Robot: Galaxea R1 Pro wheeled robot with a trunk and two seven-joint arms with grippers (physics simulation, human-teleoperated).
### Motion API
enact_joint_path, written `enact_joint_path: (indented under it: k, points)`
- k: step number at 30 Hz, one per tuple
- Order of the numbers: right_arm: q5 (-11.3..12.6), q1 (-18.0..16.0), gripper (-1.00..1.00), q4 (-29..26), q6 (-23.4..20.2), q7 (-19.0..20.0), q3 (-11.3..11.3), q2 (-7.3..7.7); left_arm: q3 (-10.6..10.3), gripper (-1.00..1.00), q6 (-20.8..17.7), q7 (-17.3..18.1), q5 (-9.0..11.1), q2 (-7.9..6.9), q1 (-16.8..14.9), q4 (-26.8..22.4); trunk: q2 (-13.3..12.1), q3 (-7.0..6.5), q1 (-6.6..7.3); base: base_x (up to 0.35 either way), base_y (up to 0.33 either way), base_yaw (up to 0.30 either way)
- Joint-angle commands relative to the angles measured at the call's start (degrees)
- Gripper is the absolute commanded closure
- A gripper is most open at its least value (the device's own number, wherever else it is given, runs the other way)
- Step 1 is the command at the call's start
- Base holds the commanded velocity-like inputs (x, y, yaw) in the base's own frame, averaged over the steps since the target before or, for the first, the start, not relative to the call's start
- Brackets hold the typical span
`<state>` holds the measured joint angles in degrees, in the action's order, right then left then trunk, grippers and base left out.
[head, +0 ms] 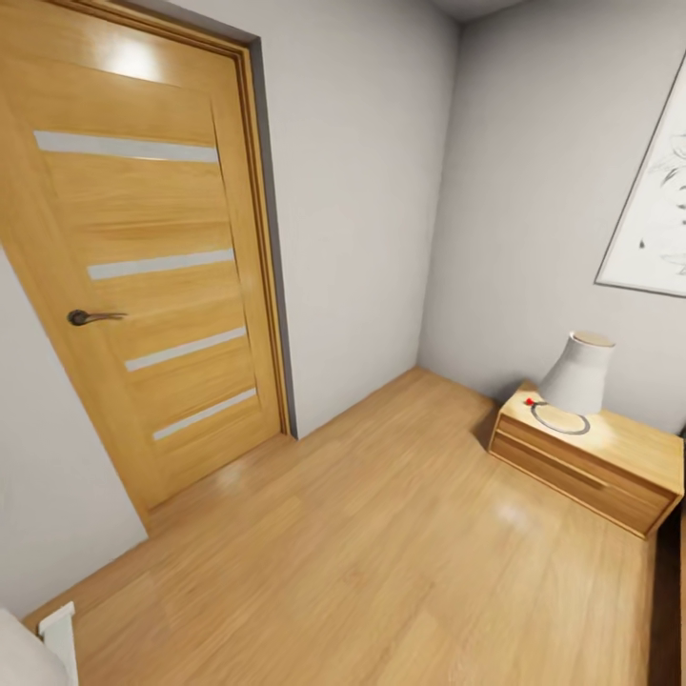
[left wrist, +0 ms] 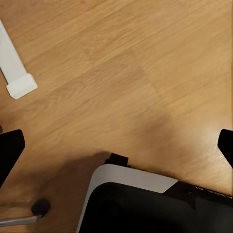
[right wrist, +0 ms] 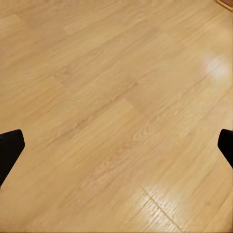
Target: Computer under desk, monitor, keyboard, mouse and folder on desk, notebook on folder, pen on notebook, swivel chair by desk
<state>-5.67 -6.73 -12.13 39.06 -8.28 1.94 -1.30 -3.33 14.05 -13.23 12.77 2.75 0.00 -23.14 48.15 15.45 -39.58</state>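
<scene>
Three views, none of them on the desk or its gear. From the head camera, a wooden door (head: 143, 267) with four pale horizontal strips and a dark lever handle (head: 93, 316) fills the 9 to 11 o'clock side, set in a grey-white wall of the bedroom (head: 372, 191). Light wood floor (head: 381, 553) spreads across the lower half. At 3 o'clock a low wooden bedside cabinet (head: 591, 467) stands against the far wall, carrying a white lamp (head: 578, 373) beside a thin dark ring (head: 559, 419) with a small red mark at its edge. A framed picture (head: 653, 210) hangs above it at 2 o'clock. A white corner of something (head: 57, 638) pokes in at 7 o'clock; too little shows to name it.

From the left wrist camera, the left gripper (left wrist: 116, 145) hangs over bare floor with its two black fingertips (left wrist: 9, 148) spread wide and nothing between them. The robot's own black-and-white base (left wrist: 141, 199) lies below, a pale flat strip (left wrist: 14, 68) rests on the boards, and a small black castor-like knob (left wrist: 41, 207) sits nearby, possibly part of a chair.

From the right wrist camera, the right gripper (right wrist: 116, 145) is likewise spread wide and empty over plain floorboards (right wrist: 116, 97).
</scene>
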Motion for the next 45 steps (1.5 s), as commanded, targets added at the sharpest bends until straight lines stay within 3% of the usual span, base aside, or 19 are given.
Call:
enact_joint_path:
  k: [1, 24, 35, 42, 45]
  points:
    - [-0.57, -0.04, -1.00, 0.03, 0.05, -0.60, 0.17, 0.00, -0.36, -1.00, 0.16, -0.31, 0.51, -0.03, 0.00, -0.06, 0.04, 0.06, -0.04, 0.331, 0.000, 0.000]
    - [-0.92, -0.04, -1.00, 0.25, 0.05, -0.53, 0.43, 0.39, -0.36, -1.00, 0.03, -0.39, 0.51, -0.15, 0.00, -0.06, 0.04, 0.06, -0.04, 0.331, 0.000, 0.000]
    - [-0.92, -0.04, -1.00, 0.36, -0.02, -0.51, 0.44, 0.41, -0.25, -1.00, 0.02, -0.70, 0.60, -0.39, 0.00, -0.04, -4.37, -1.91, 2.37, 0.331, 0.000, 0.000]
    - [-0.92, -0.04, -1.00, 0.44, -0.28, -0.56, 0.44, 0.37, 0.06, -1.00, 1.51, -0.79, 0.82, -1.71, 0.00, 6.41, -7.18, -3.17, 3.91, 0.331, -0.027, 0.000]
    - [-0.95, -0.04, -1.00, 0.46, -0.28, -0.66, 0.47, 0.40, 0.25, -1.00, 2.06, -0.61, 0.98, -2.99, 0.00, 10.75, -8.38, -3.71, 4.57, 0.331, -0.007, 0.000]
